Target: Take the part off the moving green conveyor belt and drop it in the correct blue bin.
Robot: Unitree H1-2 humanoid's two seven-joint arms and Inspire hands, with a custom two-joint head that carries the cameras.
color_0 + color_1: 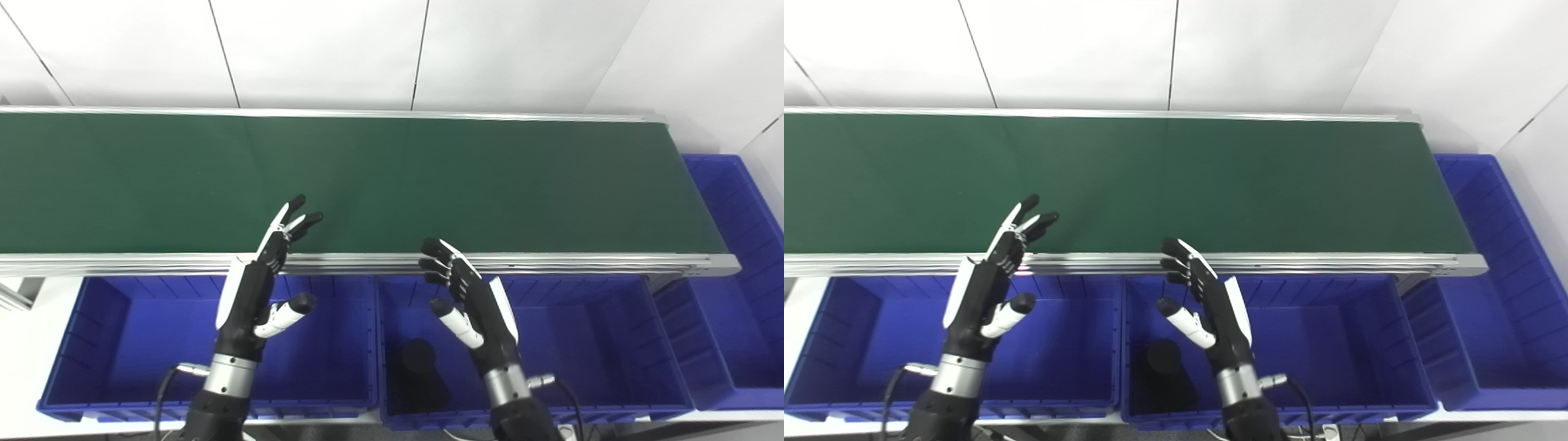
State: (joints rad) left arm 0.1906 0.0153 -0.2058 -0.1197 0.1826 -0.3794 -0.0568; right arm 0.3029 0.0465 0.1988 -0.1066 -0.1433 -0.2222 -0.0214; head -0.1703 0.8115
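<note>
Under the left hand's point(254, 294) fingertips point(298, 201) runs the green belt point(367, 184), its surface bare; fingers spread and straight, thumb out to the side, holding nothing. Fingertips sit past the belt's near rail point(551, 262); palm hangs over the left bin point(92, 343). Right hand point(474, 300) likewise spread, empty, fingertips point(429, 246) at the rail, thumb pointing toward the left hand. Hands are well apart, palms facing each other. Below the right thumb, in the middle bin point(612, 343), lies a dark round part point(418, 355) near that bin's left wall, touching neither hand. Third bin point(735, 306) sits beyond the belt's end, well right of the right fingers. Behind the belt, past both sets of fingertips, white wall panels point(318, 49).
</note>
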